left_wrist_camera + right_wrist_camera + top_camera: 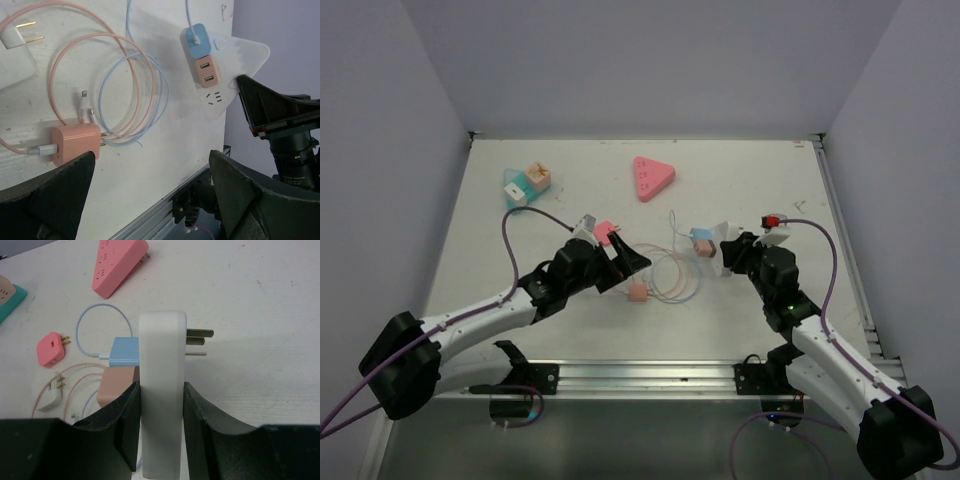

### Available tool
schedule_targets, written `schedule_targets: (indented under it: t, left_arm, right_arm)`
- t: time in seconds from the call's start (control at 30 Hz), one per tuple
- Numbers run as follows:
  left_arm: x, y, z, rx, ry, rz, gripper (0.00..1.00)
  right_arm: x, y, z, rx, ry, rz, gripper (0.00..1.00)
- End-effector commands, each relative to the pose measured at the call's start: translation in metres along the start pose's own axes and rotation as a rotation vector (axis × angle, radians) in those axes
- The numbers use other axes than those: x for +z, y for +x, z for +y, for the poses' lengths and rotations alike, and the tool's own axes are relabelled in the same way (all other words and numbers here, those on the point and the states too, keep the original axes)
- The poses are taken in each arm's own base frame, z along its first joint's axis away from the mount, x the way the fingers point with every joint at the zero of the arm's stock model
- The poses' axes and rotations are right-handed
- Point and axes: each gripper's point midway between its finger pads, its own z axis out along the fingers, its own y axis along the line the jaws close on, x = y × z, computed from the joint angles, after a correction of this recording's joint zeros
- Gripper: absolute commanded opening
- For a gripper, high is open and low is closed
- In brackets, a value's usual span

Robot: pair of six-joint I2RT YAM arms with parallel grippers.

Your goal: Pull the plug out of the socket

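A white triangular socket [161, 390] is clamped edge-on between the fingers of my right gripper [160, 425], its metal prongs pointing right. A blue plug [122, 351] and a tan plug [116, 382] are seated side by side in its left face. In the top view my right gripper [730, 252] holds the socket [728, 236] well above the table, the plugs [700, 245] facing left. My left gripper [626, 262] is open and empty, left of the plugs. Its wrist view shows the socket [235, 60], blue plug [197, 37] and tan plug [206, 72] ahead of the gripper [150, 200].
A loose pink charger [75, 142] with coiled pink and blue cables [132, 95] lies under the left gripper. A white plug [585, 225] and a small pink plug [604, 230] lie nearby. A pink triangular socket [653, 177] and teal, white and tan blocks [527, 183] sit at the back.
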Motion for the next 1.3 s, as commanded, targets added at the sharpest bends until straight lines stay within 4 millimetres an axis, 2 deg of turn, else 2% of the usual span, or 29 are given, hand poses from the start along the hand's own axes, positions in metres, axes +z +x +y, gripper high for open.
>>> schedule_targets:
  t: [0.0,0.07,0.1,0.13,0.33,0.5,0.57,0.6,0.67,0.8,1.0,1.17,1.2,1.27]
  left_arm:
    - [-0.01,-0.023,-0.017,0.063,0.001,-0.1,1.0]
    - [-0.008,-0.026,-0.022,0.061,0.009,-0.114,1.0]
    - [-0.007,-0.028,-0.032,0.061,0.023,-0.12,1.0]
    - [0.0,-0.026,-0.031,0.062,0.007,-0.117,1.0]
    - [0.039,-0.013,-0.064,0.074,0.019,-0.08,1.0]
    - [0.075,-0.001,-0.083,-0.009,0.037,-0.024,0.99]
    - [0.082,0.0,-0.091,-0.066,0.054,-0.013,0.98]
    - [0.09,0.005,-0.087,-0.083,0.044,0.005,0.97]
    - [0.096,0.006,-0.092,-0.145,0.06,0.009,0.95]
    - [0.106,0.007,-0.091,-0.223,0.072,-0.003,0.89]
    - [0.118,0.001,-0.1,-0.289,0.094,-0.024,0.78]
    - [0.124,0.001,-0.107,-0.342,0.115,-0.022,0.63]
    - [0.124,0.003,-0.108,-0.358,0.118,-0.017,0.57]
    - [0.125,0.004,-0.109,-0.374,0.126,-0.013,0.51]
  right_arm:
    - [-0.003,-0.048,0.029,0.007,-0.108,-0.143,0.0]
    - [-0.004,-0.048,0.033,0.006,-0.128,-0.14,0.0]
    - [-0.004,-0.048,0.035,0.004,-0.138,-0.14,0.0]
    - [-0.004,-0.05,0.037,0.004,-0.148,-0.14,0.0]
    - [-0.006,-0.048,0.046,0.003,-0.199,-0.135,0.0]
    - [-0.007,-0.045,0.05,0.003,-0.228,-0.13,0.0]
    - [-0.006,-0.045,0.05,0.007,-0.228,-0.132,0.0]
    - [-0.006,-0.046,0.05,0.007,-0.23,-0.136,0.0]
    - [-0.006,-0.044,0.05,0.01,-0.23,-0.136,0.0]
    - [-0.005,-0.042,0.049,0.013,-0.229,-0.132,0.0]
    - [-0.005,-0.041,0.053,0.017,-0.252,-0.126,0.0]
    - [-0.004,-0.039,0.052,0.018,-0.25,-0.125,0.0]
    - [-0.004,-0.038,0.052,0.02,-0.251,-0.123,0.0]
    - [-0.004,-0.039,0.052,0.021,-0.251,-0.126,0.0]
